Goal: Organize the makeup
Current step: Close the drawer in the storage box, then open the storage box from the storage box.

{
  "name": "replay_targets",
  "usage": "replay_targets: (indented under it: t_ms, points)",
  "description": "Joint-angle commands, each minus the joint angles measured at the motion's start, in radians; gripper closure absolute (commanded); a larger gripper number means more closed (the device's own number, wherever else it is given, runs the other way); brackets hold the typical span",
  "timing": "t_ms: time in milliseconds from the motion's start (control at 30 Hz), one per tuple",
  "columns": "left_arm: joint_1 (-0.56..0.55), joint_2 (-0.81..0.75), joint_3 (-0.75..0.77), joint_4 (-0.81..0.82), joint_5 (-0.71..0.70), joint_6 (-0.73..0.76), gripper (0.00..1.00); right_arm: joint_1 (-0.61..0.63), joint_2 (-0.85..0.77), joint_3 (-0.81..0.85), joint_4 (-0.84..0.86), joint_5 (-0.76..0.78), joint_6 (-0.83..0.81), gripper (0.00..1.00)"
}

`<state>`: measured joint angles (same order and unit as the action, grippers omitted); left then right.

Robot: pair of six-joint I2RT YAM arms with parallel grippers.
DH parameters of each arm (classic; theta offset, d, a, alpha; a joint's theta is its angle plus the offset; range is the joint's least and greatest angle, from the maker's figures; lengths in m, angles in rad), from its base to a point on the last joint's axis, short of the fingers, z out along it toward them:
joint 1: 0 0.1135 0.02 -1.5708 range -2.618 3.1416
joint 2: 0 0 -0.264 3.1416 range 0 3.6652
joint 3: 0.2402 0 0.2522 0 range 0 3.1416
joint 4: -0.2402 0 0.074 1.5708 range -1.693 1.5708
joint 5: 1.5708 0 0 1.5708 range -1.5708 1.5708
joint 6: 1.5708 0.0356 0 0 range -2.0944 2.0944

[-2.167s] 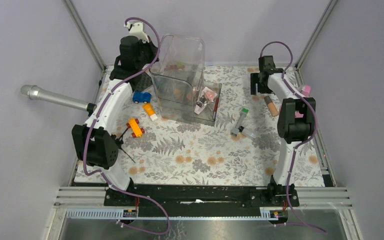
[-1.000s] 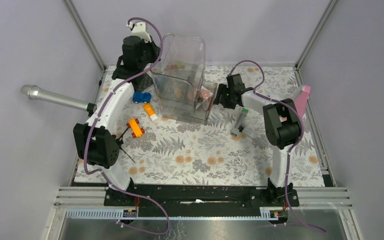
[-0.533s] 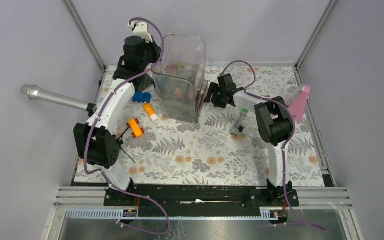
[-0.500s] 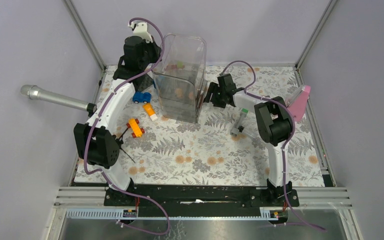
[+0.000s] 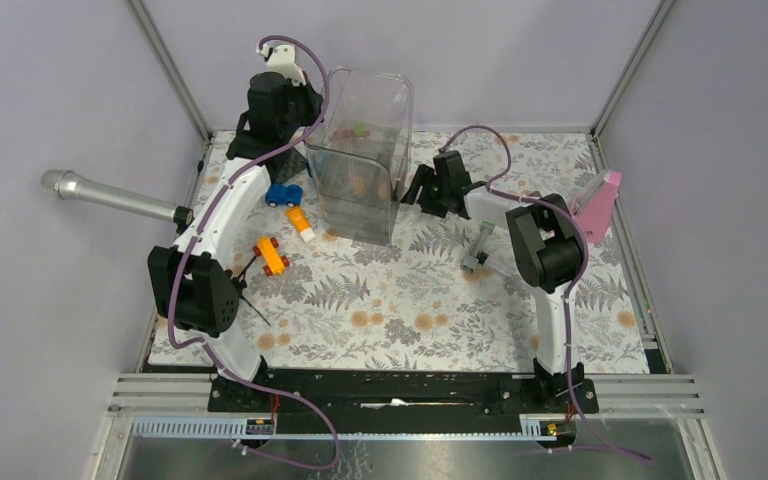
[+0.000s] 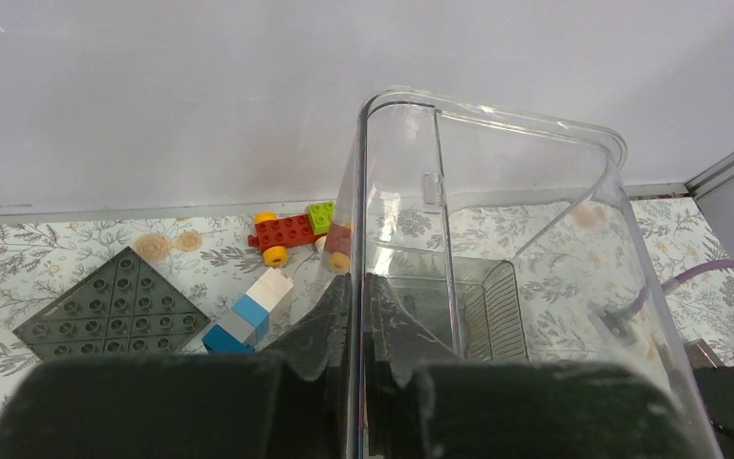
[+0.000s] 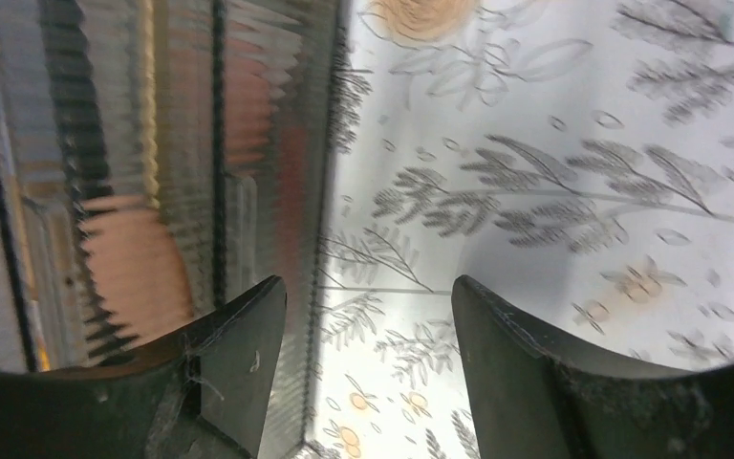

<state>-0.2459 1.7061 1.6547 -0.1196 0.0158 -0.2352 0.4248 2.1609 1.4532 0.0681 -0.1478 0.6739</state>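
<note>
A tall clear container [image 5: 360, 140] stands at the back of the table with makeup in it; coral-pink pieces [image 5: 360, 185] show through its wall. My left gripper [image 5: 300, 112] is shut on the container's left wall [image 6: 360, 287]. My right gripper [image 5: 418, 188] stands open at the container's lower right side. In the right wrist view its jaws [image 7: 368, 316] straddle the ribbed corner [image 7: 320, 239], with a coral-pink disc [image 7: 134, 268] behind the wall. A grey tube [image 5: 478, 248] lies on the cloth under the right arm.
A silver microphone [image 5: 110, 195] pokes in from the left. A blue car [image 5: 282, 193], an orange block [image 5: 300, 222] and an orange car [image 5: 271, 255] lie left of the container. Behind it sit a red brick car [image 6: 287, 232] and a grey plate [image 6: 115, 306]. A pink flat piece [image 5: 600, 205] leans at the right edge.
The container is still standing upright. My right arm has swung left from the back right corner to the container, its jaws narrowing.
</note>
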Motion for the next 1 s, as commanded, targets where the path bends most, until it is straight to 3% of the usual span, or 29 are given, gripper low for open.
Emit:
replay_targets:
  t_ms: [0,167,467,700,767,867,967]
  points:
    - [-0.035,0.076,-0.035,-0.214,0.055,0.004,0.95,0.025,-0.145,-0.076,-0.009,0.173,-0.039,0.29]
    - [-0.034,0.076,-0.035,-0.212,0.057,0.003,0.95,0.019,-0.300,-0.174,-0.026,0.319,-0.047,0.28]
    - [-0.035,0.070,-0.039,-0.213,0.047,0.005,0.95,0.013,-0.428,-0.300,0.234,0.103,0.145,0.31]
    - [-0.035,0.069,-0.037,-0.213,0.049,0.005,0.93,0.011,-0.365,-0.244,0.225,0.110,0.184,0.56]
    - [-0.035,0.068,-0.033,-0.215,0.048,0.003,0.85,0.007,-0.344,-0.233,0.244,0.102,0.199,0.63]
    - [-0.033,0.053,-0.033,-0.213,0.045,-0.009,0.64,-0.004,-0.303,-0.221,0.295,0.050,0.238,0.70]
    - [-0.031,0.018,-0.050,-0.184,0.063,-0.019,0.52,-0.013,-0.261,-0.210,0.349,0.001,0.281,0.77]
